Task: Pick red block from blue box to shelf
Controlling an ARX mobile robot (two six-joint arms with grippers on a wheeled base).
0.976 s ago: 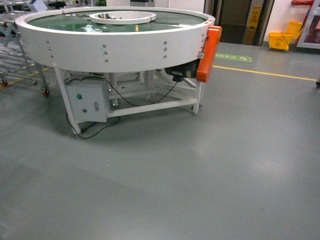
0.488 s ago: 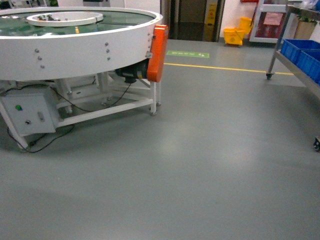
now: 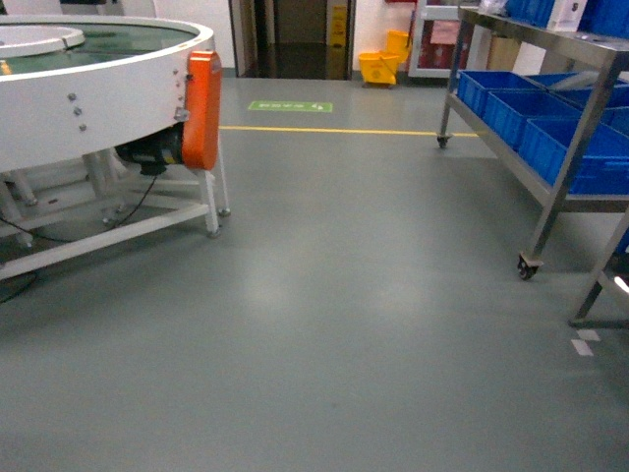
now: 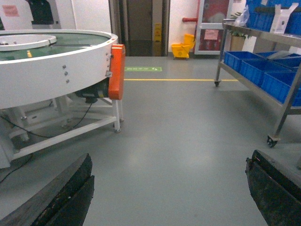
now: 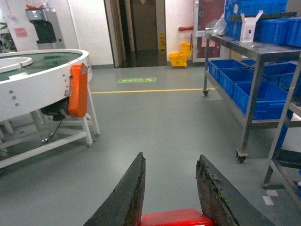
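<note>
While my right gripper (image 5: 170,207) holds the red block (image 5: 176,218) clenched between its jaws, the shelf (image 3: 550,118) stands ahead to my right, nearer that arm. My left gripper (image 4: 169,197) hangs wide apart, carrying nothing.

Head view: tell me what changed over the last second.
The view swung right: the round white conveyor table slid from centre to the left edge, and the steel shelf with blue crates came in on the right. The yellow mop bucket shifted left. No arm shows in any head picture.
</note>
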